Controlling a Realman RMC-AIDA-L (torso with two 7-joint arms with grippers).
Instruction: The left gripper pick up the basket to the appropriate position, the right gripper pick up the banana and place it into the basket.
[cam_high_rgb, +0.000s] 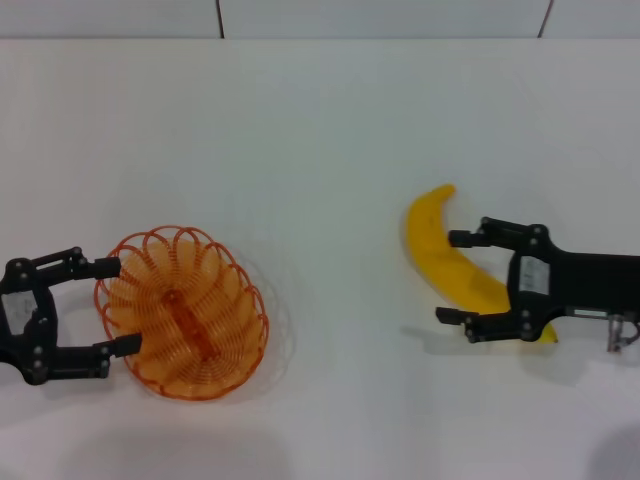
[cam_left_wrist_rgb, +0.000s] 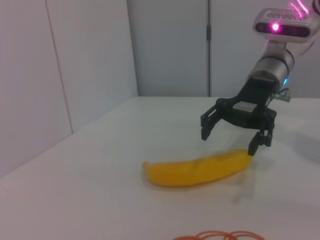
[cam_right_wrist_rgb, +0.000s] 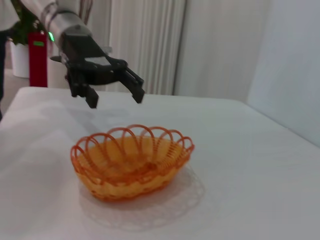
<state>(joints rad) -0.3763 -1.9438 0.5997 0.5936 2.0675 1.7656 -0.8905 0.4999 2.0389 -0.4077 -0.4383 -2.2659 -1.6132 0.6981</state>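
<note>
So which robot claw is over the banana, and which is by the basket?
The right tool is the one over the yellow banana, its open fingers straddling it. The left tool hangs open at the orange basket rim, holding nothing.
</note>
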